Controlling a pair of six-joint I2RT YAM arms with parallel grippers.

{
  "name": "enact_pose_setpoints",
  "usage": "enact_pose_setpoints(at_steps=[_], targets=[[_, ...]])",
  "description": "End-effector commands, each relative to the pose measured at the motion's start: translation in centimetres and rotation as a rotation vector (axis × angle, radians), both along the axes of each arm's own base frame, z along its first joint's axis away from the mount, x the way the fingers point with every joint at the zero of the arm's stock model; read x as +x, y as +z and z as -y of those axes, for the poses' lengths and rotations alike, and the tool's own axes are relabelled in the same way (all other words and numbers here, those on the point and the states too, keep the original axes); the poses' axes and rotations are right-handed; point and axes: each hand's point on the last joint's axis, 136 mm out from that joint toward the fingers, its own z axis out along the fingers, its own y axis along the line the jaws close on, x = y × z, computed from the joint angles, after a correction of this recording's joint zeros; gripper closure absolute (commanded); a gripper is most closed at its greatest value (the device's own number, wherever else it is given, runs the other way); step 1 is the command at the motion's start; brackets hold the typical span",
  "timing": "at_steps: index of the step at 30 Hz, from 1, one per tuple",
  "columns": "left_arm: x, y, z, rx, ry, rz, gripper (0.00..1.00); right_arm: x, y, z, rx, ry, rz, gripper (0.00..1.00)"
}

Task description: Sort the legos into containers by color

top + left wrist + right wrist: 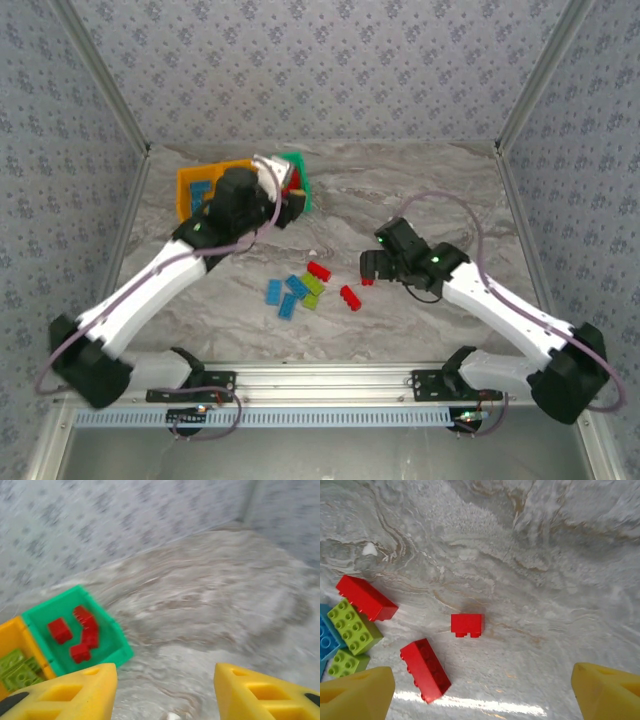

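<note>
**Both claws apart and empty; loose bricks lie mid-table**

Your left gripper [165, 695] hangs left of the table's centre, by the bins. Its yellow fingers [75, 690] stand apart with nothing between them. Beyond the left finger you see the green bin [117, 652] holding red bricks [82, 632]. I count four, though that wrist picture is smeared. Joined to the green bin's left side is an orange bin [20, 627] with lime bricks [17, 667] in it. From above, the end orange bin [185, 185] at the left of the row holds blue bricks [200, 192], and your left arm covers the middle of the row.

Your right gripper [480, 700] hovers right of centre, its fingers wide apart and gripping nothing. Ahead of it a small red brick [467, 624] lies alone on the marble. A long red brick [425, 669] lies at a slant near it, toward the left finger. Further left, a third red brick [366, 597] rests against a lime brick [354, 626]. A second lime brick [342, 662] and a blue brick [327, 637] crowd that edge of the view. Seen from overhead, this loose cluster sits left of the right gripper and well apart from the bins, with the loose blue bricks [273, 291] on its left side.
</note>
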Motion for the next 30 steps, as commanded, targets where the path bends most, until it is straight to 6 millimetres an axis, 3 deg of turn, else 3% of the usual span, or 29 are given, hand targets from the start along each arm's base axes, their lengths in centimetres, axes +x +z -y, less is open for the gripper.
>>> enact_pose_setpoints(at_steps=[1, 5, 9, 14, 19, 21, 24, 27, 30], targets=[[-5.6, -2.3, -0.1, 0.232, -0.212, 0.076, 0.44, 1.1, -2.1, -1.5, 0.073, -0.097, -0.041, 0.11], [-11.1, -3.3, -2.1, 0.365, -0.364, 0.115, 0.34, 2.2, -4.6, -2.2, 0.047, -0.111, -0.063, 0.2], [-14.1, -4.3, -4.1, 0.411, -0.453, 0.149, 0.15, 2.3, -7.0, -2.5, 0.01, -0.093, -0.103, 0.24], [-17.7, -7.1, -5.1, 0.487, -0.653, 0.247, 0.04, 1.8, -10.1, -2.8, -0.035, -0.057, -0.178, 0.33], [-17.9, -10.1, -4.9, 0.514, -0.695, 0.272, 0.01, 1.8, -11.9, -2.8, -0.079, -0.031, -0.212, 0.51], [-17.6, -10.7, -5.0, 0.53, -0.68, 0.24, 0.01, 1.9, -11.4, -2.7, -0.082, -0.027, -0.2, 0.6], [-17.2, -10.7, -5.4, 0.537, -0.644, 0.241, 0.01, 2.0, -9.2, -2.8, -0.06, -0.013, -0.133, 0.69], [-16.4, -10.2, -5.6, 0.512, -0.592, 0.283, 0.01, 2.7, -5.0, -3.5, -0.007, 0.035, 0.001, 0.71], [-14.6, -9.1, -6.5, 0.454, -0.466, 0.302, 0.01, 3.7, 0.0, -5.9, 0.114, 0.139, 0.179, 0.72]])
